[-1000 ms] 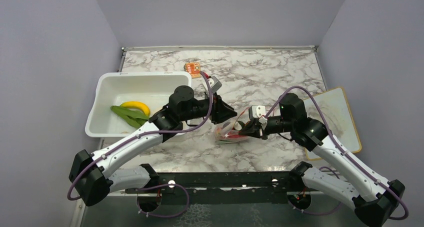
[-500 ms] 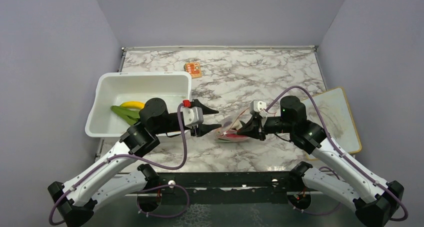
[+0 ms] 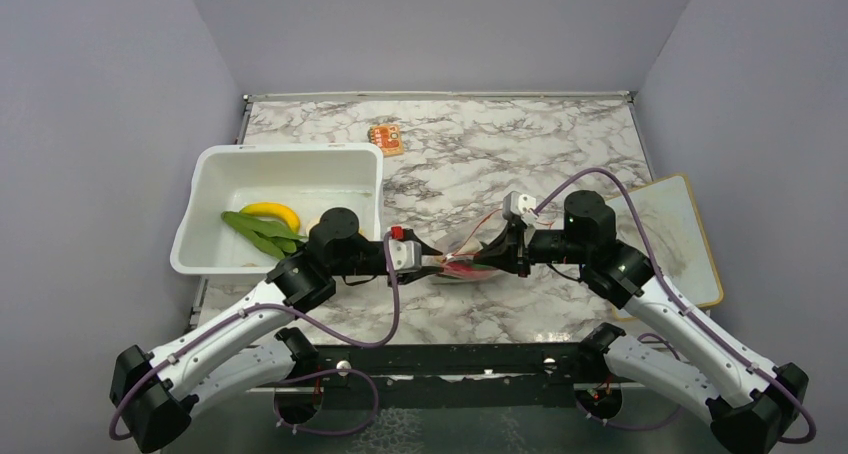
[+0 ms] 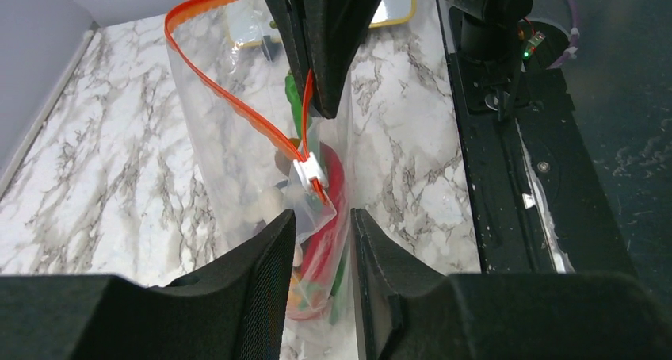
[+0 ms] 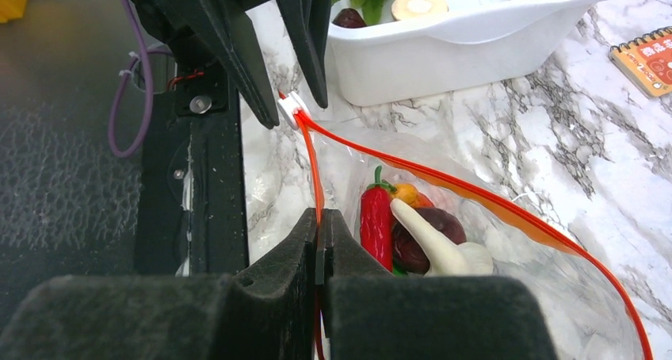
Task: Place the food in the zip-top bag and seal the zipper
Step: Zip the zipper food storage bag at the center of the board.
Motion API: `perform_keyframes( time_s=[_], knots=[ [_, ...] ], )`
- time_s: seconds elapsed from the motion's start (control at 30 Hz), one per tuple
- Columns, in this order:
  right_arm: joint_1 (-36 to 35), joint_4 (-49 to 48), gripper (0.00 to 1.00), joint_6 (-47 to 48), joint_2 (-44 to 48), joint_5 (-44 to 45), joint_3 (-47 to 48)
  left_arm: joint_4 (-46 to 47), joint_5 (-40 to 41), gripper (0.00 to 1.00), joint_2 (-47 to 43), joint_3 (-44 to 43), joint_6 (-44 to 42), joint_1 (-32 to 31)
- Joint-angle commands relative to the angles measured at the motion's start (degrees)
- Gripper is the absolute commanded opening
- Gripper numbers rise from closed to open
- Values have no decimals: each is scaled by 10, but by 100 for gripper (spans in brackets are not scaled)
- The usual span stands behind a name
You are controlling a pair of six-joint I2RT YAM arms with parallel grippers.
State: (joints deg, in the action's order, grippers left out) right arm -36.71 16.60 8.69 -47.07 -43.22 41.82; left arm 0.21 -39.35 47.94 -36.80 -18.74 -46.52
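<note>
Two grippers are engaged at the clear floppy zip-top bag [image 4: 222,166], beside the white rectangular plastic tub [image 5: 475,47]. The right gripper [image 5: 321,217] is clamped on the orange-red zipper strip [image 4: 238,93]. The left gripper [image 4: 323,216] is held half open at the white tab [image 4: 307,170], with nothing gripped. Sealing is judged to be in hand; the tab must be pinched next.

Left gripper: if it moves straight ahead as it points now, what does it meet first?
Probably the white tab of the zipper, ahead of the left gripper's open fingertips; beyond it, the right gripper pinching the zipper.
</note>
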Motion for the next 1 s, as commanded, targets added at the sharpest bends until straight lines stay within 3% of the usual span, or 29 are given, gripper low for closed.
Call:
perform_keyframes(
  time_s=[0.0,0.23,0.37,0.47,0.53,0.63,0.67,0.97],
  knots=[
    [-3,-26,1,-19,15,8,-6,82,-20,34,7,11,10,1],
    [-3,-32,1,-31,21,1,-10,144,-21,33,18,32,40,0],
    [-3,-35,1,-38,23,3,-11,144,-27,17,26,32,37,0],
    [-3,-31,1,-40,24,5,-12,149,-28,0,24,33,36,0],
    [-3,-18,8,-40,24,12,-4,151,-27,0,23,31,37,0],
    [-3,4,31,-39,25,11,23,150,-28,0,21,28,38,0],
    [-3,3,34,-40,25,4,31,149,-28,0,20,27,38,0],
    [-3,-29,38,-26,-19,-46,75,150,-26,0,29,25,47,0]
  ],
)
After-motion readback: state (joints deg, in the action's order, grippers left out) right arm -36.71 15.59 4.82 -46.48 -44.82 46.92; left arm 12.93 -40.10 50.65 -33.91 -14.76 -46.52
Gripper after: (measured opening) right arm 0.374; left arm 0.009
